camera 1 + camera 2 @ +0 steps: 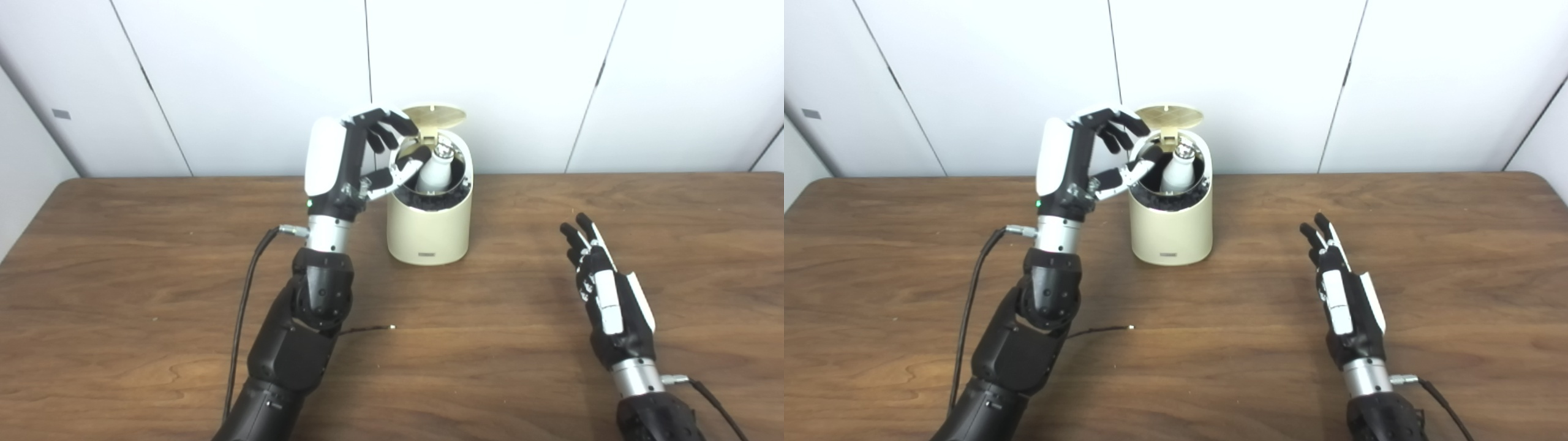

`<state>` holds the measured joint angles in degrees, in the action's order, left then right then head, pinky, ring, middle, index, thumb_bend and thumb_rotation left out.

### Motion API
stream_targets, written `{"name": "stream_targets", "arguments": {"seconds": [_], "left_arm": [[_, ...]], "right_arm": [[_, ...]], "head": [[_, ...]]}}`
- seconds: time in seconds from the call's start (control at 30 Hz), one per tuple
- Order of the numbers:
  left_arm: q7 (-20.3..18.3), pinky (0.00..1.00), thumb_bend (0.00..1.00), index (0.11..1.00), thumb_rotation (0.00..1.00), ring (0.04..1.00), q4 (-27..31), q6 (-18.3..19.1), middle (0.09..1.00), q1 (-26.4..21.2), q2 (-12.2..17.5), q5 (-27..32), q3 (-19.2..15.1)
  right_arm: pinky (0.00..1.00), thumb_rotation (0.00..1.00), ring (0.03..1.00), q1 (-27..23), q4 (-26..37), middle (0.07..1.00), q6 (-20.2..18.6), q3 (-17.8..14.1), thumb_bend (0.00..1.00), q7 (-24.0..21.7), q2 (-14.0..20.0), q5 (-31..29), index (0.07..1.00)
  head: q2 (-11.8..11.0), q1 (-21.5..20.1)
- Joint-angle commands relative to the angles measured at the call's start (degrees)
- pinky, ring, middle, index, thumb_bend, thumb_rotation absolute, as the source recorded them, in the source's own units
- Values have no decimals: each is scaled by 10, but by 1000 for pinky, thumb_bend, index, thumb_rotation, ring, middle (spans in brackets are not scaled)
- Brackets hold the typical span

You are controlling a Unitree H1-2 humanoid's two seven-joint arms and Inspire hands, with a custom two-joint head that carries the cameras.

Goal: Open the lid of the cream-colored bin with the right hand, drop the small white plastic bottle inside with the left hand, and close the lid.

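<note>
At table centre, cream bin [430, 229] lid [434, 116] tipped up for access | bottle [435, 173] upright inside bin mouth | left hand [361, 160] fingers spread at rim, apparently released | right hand [606, 288] flat, fingers apart, empty, likely waiting to close lid

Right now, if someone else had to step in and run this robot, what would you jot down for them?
Left hand: raised at the bin's mouth, fingers apart; the bottle looks released.
Right hand: open, held above the table, right of the bin, holding nothing.
Lid: flipped up at the back.
Bottle: upright inside the bin, neck showing above the rim.
Done: lid opened, bottle dropped in.
Left: pull the left hand clear, then close the lid.
</note>
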<state>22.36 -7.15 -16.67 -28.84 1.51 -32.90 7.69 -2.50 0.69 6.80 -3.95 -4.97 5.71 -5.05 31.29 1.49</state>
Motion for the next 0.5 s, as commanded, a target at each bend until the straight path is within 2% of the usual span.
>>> {"name": "stream_targets", "arguments": {"seconds": [0.0, 0.1, 0.13, 0.2, 0.27, 0.37, 0.4, 0.47], "left_arm": [[0, 281, 505, 470, 0, 394, 47, 10, 501, -4, -3, 4, -12], [-32, 232, 504, 471, 0, 371, 106, 70, 491, 20, -12, 39, -36], [-59, 231, 505, 478, 0, 382, 135, 110, 496, 34, -16, 78, -49], [-104, 336, 507, 491, 0, 426, 179, 177, 484, 58, -18, 144, -68], [-133, 360, 516, 494, 0, 430, 209, 228, 477, 82, -16, 176, -79], [-149, 372, 516, 515, 0, 451, 236, 269, 468, 120, -11, 180, -85], [-149, 386, 509, 502, 47, 464, 241, 275, 519, 132, -12, 182, -88], [-147, 400, 504, 497, 71, 479, 248, 283, 550, 147, -18, 193, -96]], "right_arm": [[1000, 952, 983, 20, -40, 929, 15, 0, 646, -3, 2, -1, 977], [1000, 946, 980, 20, -36, 929, 13, -2, 651, -2, 2, -7, 974], [1000, 938, 978, 20, -33, 928, 13, -4, 653, -3, 1, -11, 972], [1000, 914, 977, 19, -29, 927, 13, -7, 646, -3, 0, -20, 961], [995, 908, 975, 17, -21, 927, 15, -7, 645, -4, 4, -19, 958], [975, 913, 968, 10, -3, 928, 8, -9, 652, -7, 14, -19, 963], [976, 917, 972, 8, 8, 932, 4, -9, 652, -8, 18, -20, 964], [972, 915, 974, 4, 26, 935, -8, -9, 658, -7, 22, -19, 962]], "head": [[0, 2], [4, -1], [5, -2], [7, -5], [9, -10], [11, -13], [12, -13], [14, -17]]}}
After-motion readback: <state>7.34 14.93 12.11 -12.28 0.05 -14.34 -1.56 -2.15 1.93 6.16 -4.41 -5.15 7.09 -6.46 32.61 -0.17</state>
